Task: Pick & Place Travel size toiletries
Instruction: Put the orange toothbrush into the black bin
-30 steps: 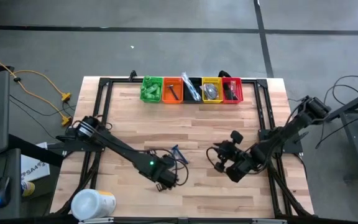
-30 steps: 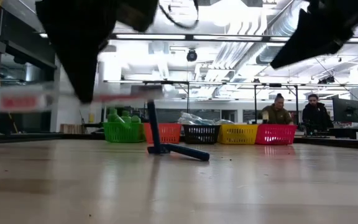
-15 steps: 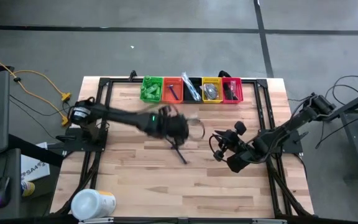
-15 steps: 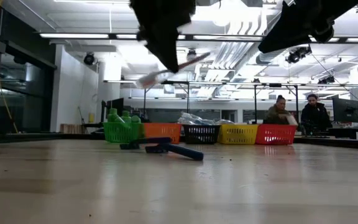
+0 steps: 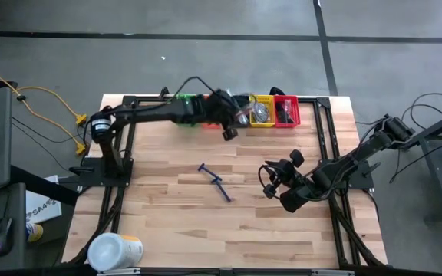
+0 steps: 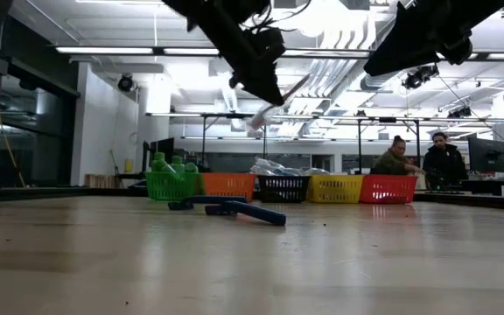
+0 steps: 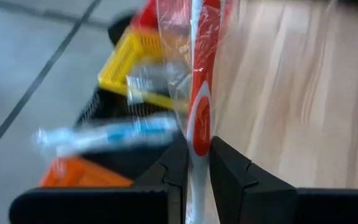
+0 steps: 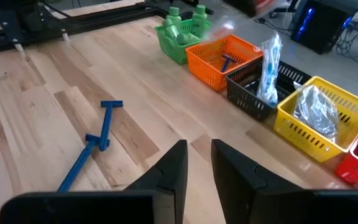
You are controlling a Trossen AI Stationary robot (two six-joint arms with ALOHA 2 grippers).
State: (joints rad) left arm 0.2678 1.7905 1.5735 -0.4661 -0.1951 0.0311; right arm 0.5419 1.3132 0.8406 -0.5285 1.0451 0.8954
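My left gripper (image 5: 231, 125) hangs above the far row of bins, over the black bin (image 5: 239, 102), shut on a red-and-white toothbrush (image 7: 199, 118) in clear wrap. In the low view the toothbrush (image 6: 278, 98) slants high above the bins. Two blue razors (image 5: 215, 182) lie flat on the table's middle, also seen in the right wrist view (image 8: 101, 127). My right gripper (image 5: 270, 186) hovers right of the razors with its fingers close together, holding nothing. My left gripper pinches the wrapped toothbrush between its two fingers at the white part of the handle (image 7: 199, 163). The red part and the wrap run on past the fingertips (image 7: 178, 149). The toothbrush is lifted clear and slants in the air above the bins.
Along the far edge stand green (image 5: 187, 110), orange (image 5: 212, 112), black, yellow (image 5: 261, 112) and red (image 5: 286, 110) bins holding items. A white tub (image 5: 114, 251) stands at the near left corner. Two people sit in the room beyond the table (image 6: 418, 162).
My left gripper has risen from the near middle of the table and swung to the far edge, over the bins, carrying the toothbrush. One blue razor that stood propped up has fallen flat beside the other.
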